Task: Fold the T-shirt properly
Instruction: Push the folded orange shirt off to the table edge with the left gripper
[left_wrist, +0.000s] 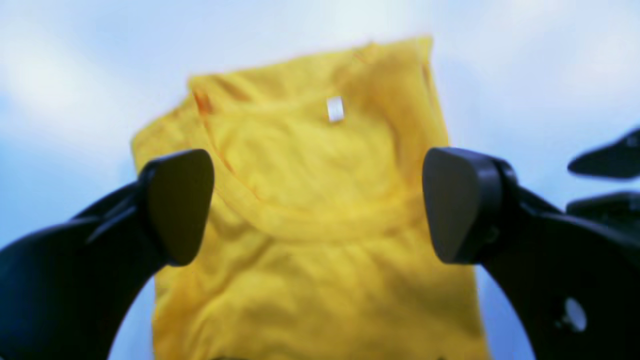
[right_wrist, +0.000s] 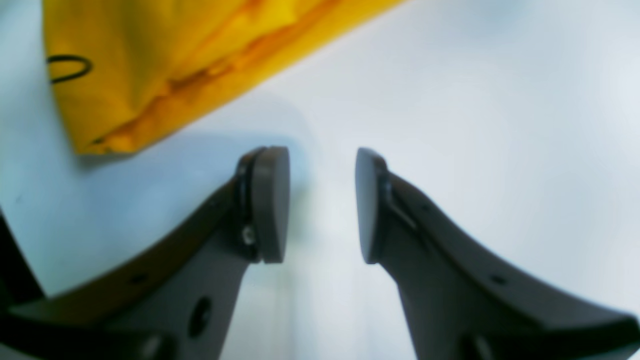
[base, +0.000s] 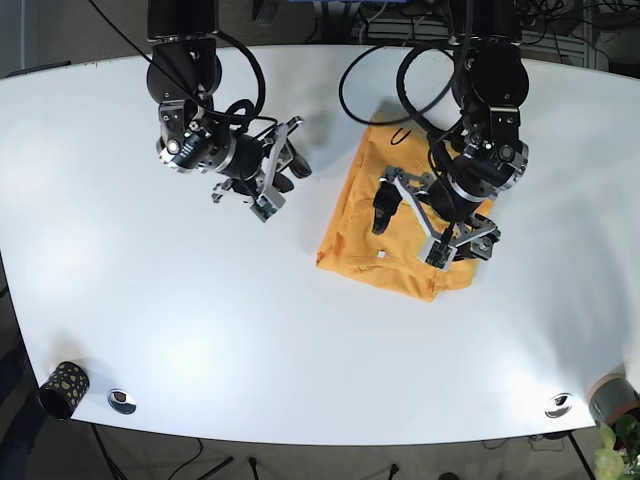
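Left gripper (left_wrist: 320, 205) spread wide over the folded T-shirt (base: 385, 235); right gripper (right_wrist: 322, 205) parted, empty, off toward 9 o'clock. Best to press flat, smoothing wrinkles toward 6 o'clock.

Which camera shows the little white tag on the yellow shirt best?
The left wrist view: the tag sits big and clear by the shirt collar, between the open left claw. The base view shows it only as a speck. The right wrist view shows just a shirt edge, no tag.

I get bright, even overhead light with glare on the table (base: 150, 300). Both wrist views soft, blurred; base sharp.
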